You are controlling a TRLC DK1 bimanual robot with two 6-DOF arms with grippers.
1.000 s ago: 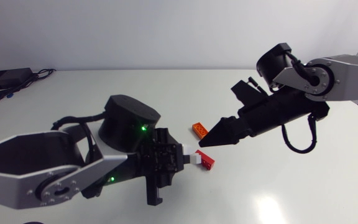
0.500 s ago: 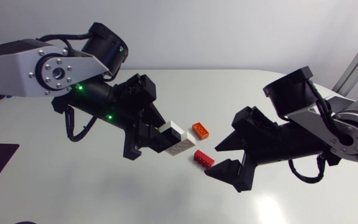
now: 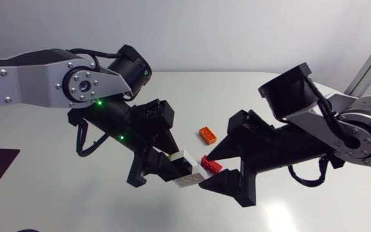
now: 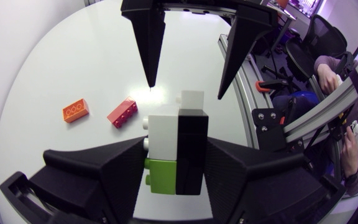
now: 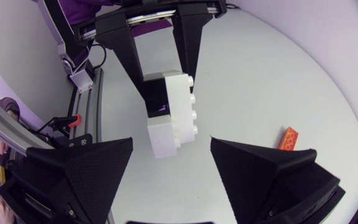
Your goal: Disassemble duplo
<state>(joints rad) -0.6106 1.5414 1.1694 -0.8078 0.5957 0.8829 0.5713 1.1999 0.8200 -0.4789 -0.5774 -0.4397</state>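
Head view shows the left pincer (image 3: 172, 169) clenched on the duplo stack (image 3: 187, 173) and holding it in the air above the worktop (image 3: 192, 96), between the two arms. The right pincer (image 3: 208, 171) is released. Its fingers stand wide apart at the free end of the stack, and in the right wrist view I see no contact with it.

I think the next move is a grip on the end bricks, and here several things can fail. If the right pincer closes across the joint of two bricks, it would clamp them together and nothing comes apart. If it pulls straight and not with a tilt, the whole stack could slide out of the left pincer, because the plastic is smooth. A freed brick may also fall and bounce. The red brick (image 3: 212, 164) lies on the worktop close under the right fingers, so a low approach could push it; how high the fingers are above it I cannot tell. The orange brick (image 3: 207, 134) lies a little further off.

The bricks are hard, glossy plastic blocks with round studs: white, black and green in the stack. The fingers are matte black wedges, and the worktop is smooth and white with a soft shine.
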